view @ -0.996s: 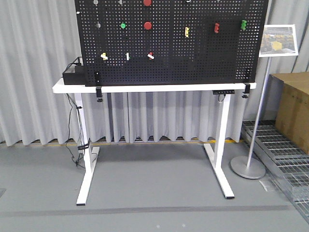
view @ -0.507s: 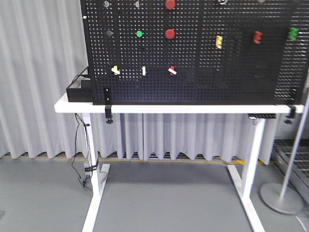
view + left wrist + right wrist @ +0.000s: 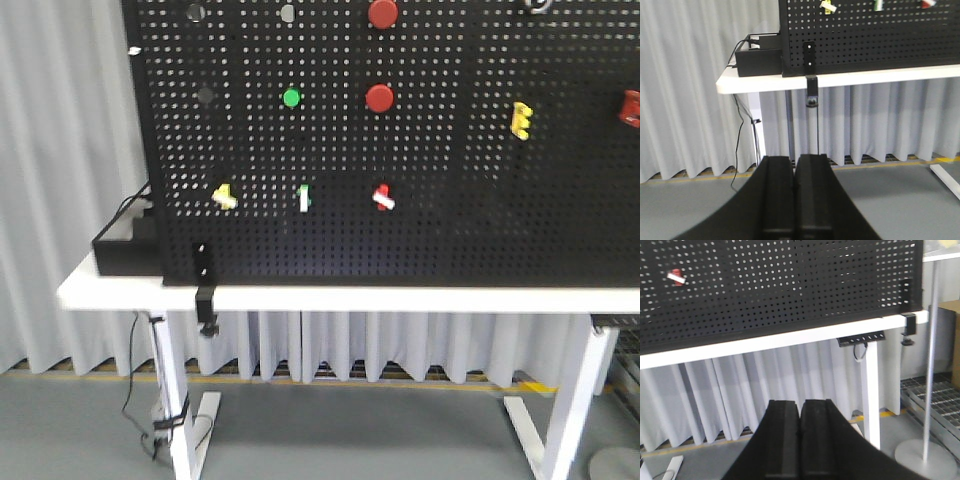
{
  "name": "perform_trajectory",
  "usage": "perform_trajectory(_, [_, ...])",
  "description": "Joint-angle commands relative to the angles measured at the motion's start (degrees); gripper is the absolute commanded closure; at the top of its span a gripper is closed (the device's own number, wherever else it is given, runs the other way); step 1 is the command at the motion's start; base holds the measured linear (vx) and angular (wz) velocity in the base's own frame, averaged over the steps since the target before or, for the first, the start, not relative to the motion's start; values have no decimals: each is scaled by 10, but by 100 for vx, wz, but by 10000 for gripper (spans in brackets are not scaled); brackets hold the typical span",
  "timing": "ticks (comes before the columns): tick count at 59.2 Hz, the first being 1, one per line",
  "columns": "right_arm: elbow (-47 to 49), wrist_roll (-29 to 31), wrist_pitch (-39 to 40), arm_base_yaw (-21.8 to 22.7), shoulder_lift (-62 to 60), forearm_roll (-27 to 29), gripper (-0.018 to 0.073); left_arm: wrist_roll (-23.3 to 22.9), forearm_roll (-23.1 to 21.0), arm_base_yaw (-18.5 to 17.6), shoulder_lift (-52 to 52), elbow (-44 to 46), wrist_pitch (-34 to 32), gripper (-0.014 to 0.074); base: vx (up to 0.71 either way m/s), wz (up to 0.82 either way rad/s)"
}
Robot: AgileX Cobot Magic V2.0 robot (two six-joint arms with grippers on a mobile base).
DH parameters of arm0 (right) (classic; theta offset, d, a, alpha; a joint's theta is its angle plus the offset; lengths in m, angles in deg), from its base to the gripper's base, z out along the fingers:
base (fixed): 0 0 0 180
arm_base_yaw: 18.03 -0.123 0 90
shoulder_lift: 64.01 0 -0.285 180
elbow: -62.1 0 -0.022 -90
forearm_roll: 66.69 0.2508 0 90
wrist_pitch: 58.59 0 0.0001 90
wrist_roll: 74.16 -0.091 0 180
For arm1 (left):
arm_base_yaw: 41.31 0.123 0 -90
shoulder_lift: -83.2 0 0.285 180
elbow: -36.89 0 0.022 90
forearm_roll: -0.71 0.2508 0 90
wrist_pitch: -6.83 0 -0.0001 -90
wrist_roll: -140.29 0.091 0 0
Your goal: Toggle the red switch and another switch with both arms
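The red switch (image 3: 383,197) is a small white lever on a red base, low on the black pegboard (image 3: 450,220). It also shows at the top right of the left wrist view (image 3: 926,3) and upper left of the right wrist view (image 3: 676,277). Beside it sit a green-white switch (image 3: 304,198) and a yellow switch (image 3: 225,196). My left gripper (image 3: 795,160) is shut on nothing, well short of the board and below table height. My right gripper (image 3: 800,402) is likewise shut and empty, far from the board. Neither arm appears in the front view.
The pegboard stands on a white table (image 3: 300,297), held by a black clamp (image 3: 206,300). Two large red round buttons (image 3: 379,98) and a green button (image 3: 291,98) sit higher up. A black box (image 3: 125,250) rests at the table's left end. A sign stand (image 3: 930,365) stands right.
The front view has closed in on the pegboard: the board and its switches look larger and sit lower in frame, and all but the sign stand's base has left the picture.
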Motion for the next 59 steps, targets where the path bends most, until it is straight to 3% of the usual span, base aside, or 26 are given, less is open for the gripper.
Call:
perform_trajectory(1, [-3,2,47,4,-5,0,565,1,-6,0,-11,-12,-44,594,53,-3])
perform_trajectory(59, [-3,2,47,4,-5,0,565,1,-6,0,-11,-12,-44,594,41,3])
